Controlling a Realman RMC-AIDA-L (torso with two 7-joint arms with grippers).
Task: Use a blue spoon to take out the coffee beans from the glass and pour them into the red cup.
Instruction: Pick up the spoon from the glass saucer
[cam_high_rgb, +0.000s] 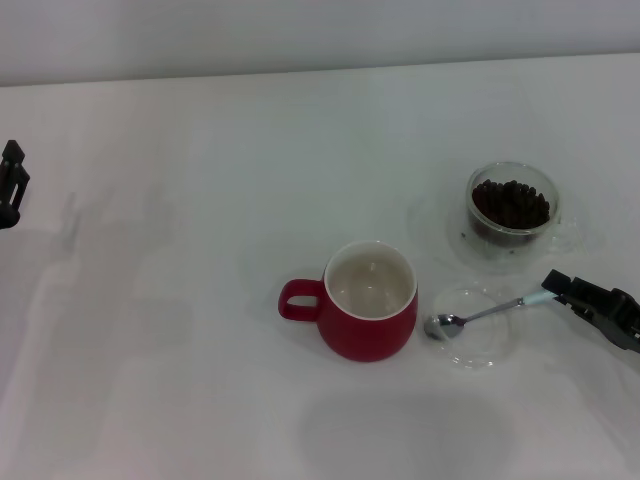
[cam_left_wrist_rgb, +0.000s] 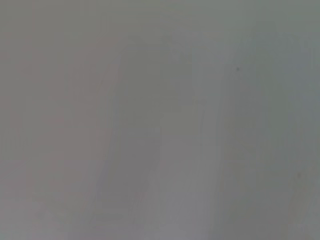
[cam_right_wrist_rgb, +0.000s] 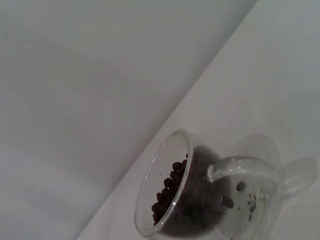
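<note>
The red cup (cam_high_rgb: 368, 302) stands in the middle of the table, its white inside bare and its handle pointing to my left. The glass (cam_high_rgb: 512, 206) (cam_right_wrist_rgb: 200, 200) holding the coffee beans (cam_high_rgb: 510, 203) (cam_right_wrist_rgb: 167, 192) stands farther back on the right. The blue spoon (cam_high_rgb: 487, 311) lies with its metal bowl in a flat clear dish (cam_high_rgb: 478, 350) just right of the cup. The far end of its pale handle sits in my right gripper (cam_high_rgb: 556, 287), which is shut on it. My left gripper (cam_high_rgb: 10, 185) is parked at the left edge of the table.
The white table (cam_high_rgb: 180, 330) runs back to a pale wall. A second flat clear dish (cam_high_rgb: 440, 225) lies under the glass. The left wrist view shows only bare wall.
</note>
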